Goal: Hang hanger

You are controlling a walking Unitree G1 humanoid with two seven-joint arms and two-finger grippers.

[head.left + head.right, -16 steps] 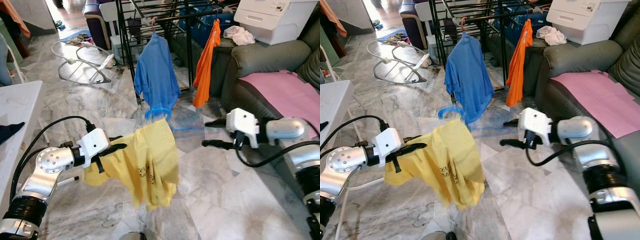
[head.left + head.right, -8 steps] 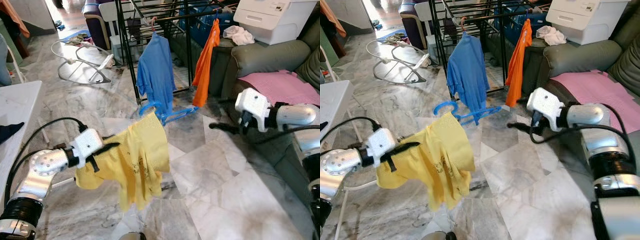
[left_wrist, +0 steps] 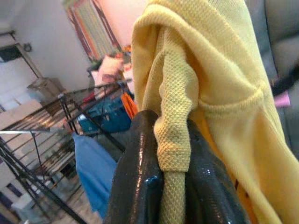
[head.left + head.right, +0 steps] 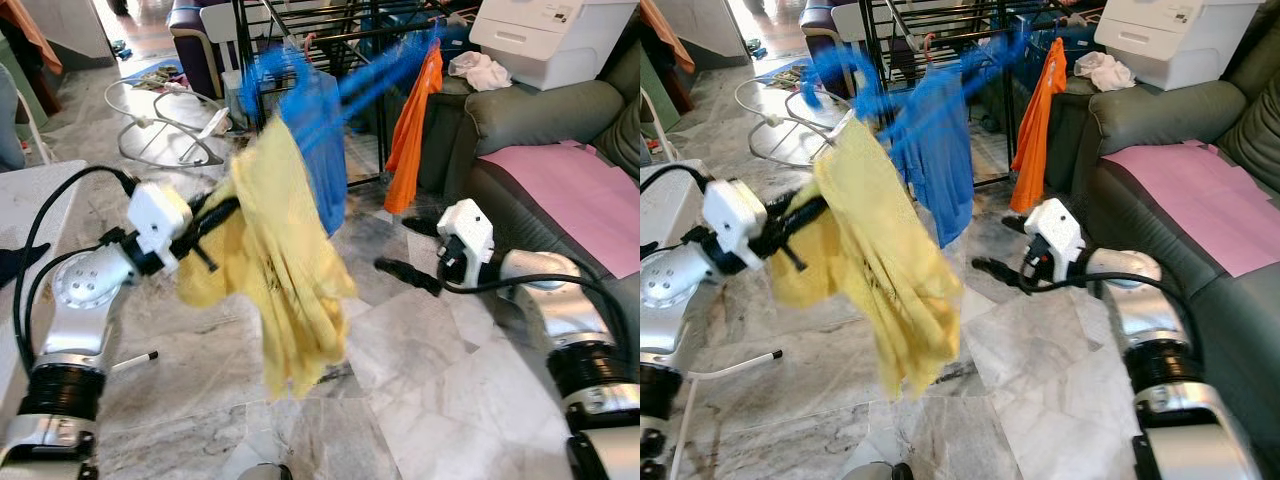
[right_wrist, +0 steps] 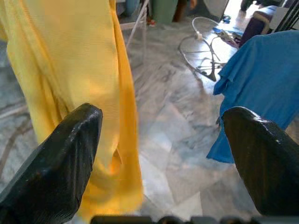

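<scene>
Beside the rack, left claw [image 4: 215, 215] lifts yellow shirt [image 4: 290, 270].

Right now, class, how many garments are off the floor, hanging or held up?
3: a yellow shirt in the left hand, a blue shirt and an orange garment on the black rack. Others may be hidden.

The drying rack [image 4: 300, 30] stands at the top centre of the head views, with two shirts hanging from it: one [image 4: 322, 140] at centre, another [image 4: 412, 125] to its right. The hanger [image 4: 330, 75], blurred, lies across the upper centre, and its shirt [image 4: 285, 270] hangs down through the middle, pinched at left centre by the left gripper [image 4: 215, 215]. The right gripper [image 4: 405, 272] sits right of centre, fingers [image 5: 60, 163] spread. A sofa [image 4: 540, 130] fills the right edge, a printer [image 4: 545, 35] at upper right.
</scene>
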